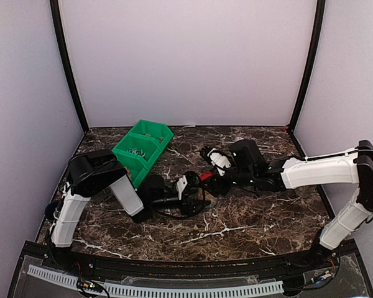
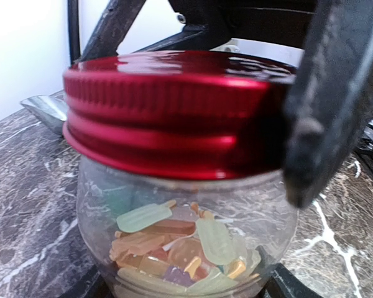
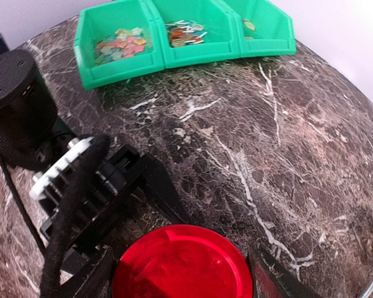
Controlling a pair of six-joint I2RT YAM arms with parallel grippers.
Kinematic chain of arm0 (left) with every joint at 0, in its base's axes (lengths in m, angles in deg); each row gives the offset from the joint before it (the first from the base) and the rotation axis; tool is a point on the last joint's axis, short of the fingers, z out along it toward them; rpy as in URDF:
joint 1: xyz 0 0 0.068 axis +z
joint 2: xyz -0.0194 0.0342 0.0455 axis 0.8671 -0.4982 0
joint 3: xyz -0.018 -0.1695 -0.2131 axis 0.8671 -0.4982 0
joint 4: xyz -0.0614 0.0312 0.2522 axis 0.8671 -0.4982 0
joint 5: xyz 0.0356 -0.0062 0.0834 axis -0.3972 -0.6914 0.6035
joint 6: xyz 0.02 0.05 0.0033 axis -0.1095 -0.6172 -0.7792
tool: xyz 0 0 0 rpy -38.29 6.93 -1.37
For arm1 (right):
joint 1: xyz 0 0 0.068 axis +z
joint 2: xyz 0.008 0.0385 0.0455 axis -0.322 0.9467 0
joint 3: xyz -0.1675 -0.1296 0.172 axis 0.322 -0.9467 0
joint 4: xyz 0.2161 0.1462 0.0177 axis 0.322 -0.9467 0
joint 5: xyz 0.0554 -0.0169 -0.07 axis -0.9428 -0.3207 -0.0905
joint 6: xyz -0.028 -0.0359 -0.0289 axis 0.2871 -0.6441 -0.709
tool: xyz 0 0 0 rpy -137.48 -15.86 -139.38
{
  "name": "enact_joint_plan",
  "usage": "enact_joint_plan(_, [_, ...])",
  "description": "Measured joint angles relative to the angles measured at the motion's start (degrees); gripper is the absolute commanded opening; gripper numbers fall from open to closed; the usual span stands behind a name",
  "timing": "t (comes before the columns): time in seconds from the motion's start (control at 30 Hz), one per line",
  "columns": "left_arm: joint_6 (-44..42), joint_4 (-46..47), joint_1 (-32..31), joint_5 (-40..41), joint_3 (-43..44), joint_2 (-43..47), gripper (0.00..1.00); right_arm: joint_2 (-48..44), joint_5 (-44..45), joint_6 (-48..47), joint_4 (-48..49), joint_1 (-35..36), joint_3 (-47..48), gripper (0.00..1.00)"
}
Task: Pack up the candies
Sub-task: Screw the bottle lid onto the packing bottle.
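Many tiny candies (image 2: 146, 217), light, slippery, sit in fragile jar (image 2: 93, 198); hold jar body. Jar clamped in left claw (image 1: 193, 195); right claw (image 1: 210, 178) state unclear.

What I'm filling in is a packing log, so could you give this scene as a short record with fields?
jar: clear glass, upright, candies inside
lid: red, on the jar's mouth
left gripper: fingers either side of the jar's base, holding it
right gripper: fingers flank the lid, grip unclear
bins: green, three in a row, more candies inside
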Motion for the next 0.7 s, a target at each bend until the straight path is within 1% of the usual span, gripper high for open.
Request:
enact_joint_plan(0.13, [0.1, -0.4, 0.0, 2.2, 0.3, 0.0, 0.68, 0.9, 5.7, 4.5, 0.2, 1.2, 1.3, 0.84])
enact_joint_plan(0.3, [0.0, -0.4, 0.0, 2.3, 0.4, 0.0, 0.69, -0.8, 9.5, 4.4, -1.8, 1.3, 1.6, 0.99])
enact_joint_plan(0.43, [0.0, -0.3, 0.1, 1.2, 0.4, 0.0, 0.70, -5.6, 9.6, 1.3, -5.4, 0.5, 1.6, 0.97])
enact_joint_plan(0.53, [0.0, 0.2, 0.3, -1.0, -0.1, 0.0, 0.70, -9.8, 7.9, -2.0, -7.5, -0.7, 1.4, 0.98])
enact_joint_plan(0.6, [0.0, 1.0, 0.5, -2.9, -0.7, 0.0, 0.71, -12.0, 5.5, -4.6, -8.0, -1.2, 0.5, 0.98])
enact_joint_plan(0.7, [0.1, 2.8, 0.9, -7.8, -2.1, 0.0, 0.71, -14.6, -0.4, -9.1, -8.1, -1.7, -2.5, 0.99])
